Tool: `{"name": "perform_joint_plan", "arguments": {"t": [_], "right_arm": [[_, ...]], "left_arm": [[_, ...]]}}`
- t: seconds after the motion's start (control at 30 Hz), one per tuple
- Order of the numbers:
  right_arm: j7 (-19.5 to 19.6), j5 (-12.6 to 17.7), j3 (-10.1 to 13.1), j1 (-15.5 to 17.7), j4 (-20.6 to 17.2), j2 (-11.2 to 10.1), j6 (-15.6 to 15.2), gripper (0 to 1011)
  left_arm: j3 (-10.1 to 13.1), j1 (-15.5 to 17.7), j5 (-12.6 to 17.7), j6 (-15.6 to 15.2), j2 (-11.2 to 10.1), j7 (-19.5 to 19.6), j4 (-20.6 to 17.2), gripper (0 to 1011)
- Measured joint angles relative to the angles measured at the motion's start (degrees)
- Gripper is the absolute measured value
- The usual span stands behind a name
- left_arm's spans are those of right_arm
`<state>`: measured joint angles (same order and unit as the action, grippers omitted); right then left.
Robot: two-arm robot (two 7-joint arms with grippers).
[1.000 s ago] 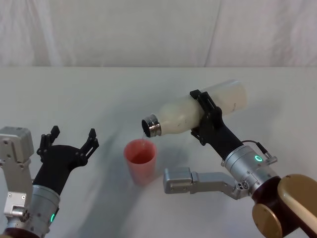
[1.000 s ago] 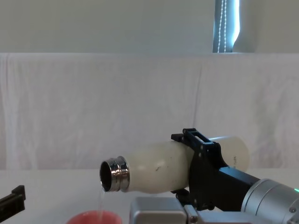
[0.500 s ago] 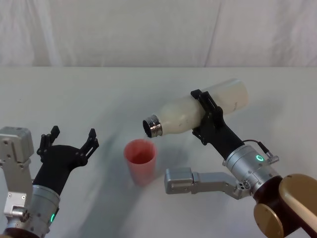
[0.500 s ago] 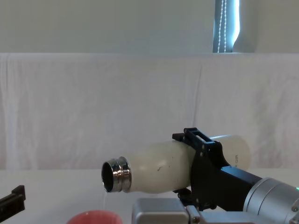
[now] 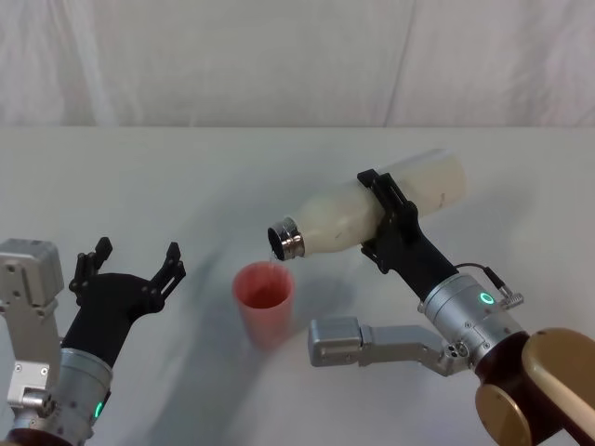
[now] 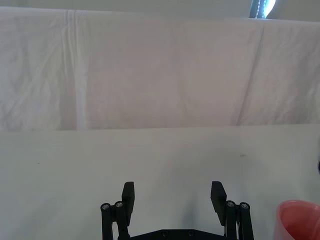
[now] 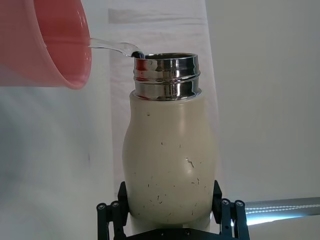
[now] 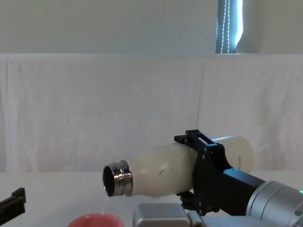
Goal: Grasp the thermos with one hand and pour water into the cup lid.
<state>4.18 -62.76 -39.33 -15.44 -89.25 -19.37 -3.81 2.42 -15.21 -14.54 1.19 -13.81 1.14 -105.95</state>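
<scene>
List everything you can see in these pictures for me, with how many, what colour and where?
thermos: one, cream-white with steel neck, tipped above the cup lid, a thin stream of water at its mouth.
cup lid: one, salmon-pink, upright on the table below the thermos mouth.
table: one, white-covered, with a white cloth hanging behind it.
right gripper: one, black, jaws shut around the thermos body.
left gripper: one, black, jaws open, idle left of the cup lid.

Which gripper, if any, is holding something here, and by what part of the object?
The right gripper holds the thermos, clamped around the middle of its body, tipped over the cup lid. The left gripper is open and holds nothing.
</scene>
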Motion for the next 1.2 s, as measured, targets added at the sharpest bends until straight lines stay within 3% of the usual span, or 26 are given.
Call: {"name": "perform_joint_plan", "arguments": {"t": [1.2], "right_arm": [[0.5, 0.5, 0.0, 0.0, 0.4, 0.2, 0.3, 958]], "left_arm": [[0.0, 0.0, 0.0, 0.0, 0.0, 0.0, 0.0, 1001]]}}
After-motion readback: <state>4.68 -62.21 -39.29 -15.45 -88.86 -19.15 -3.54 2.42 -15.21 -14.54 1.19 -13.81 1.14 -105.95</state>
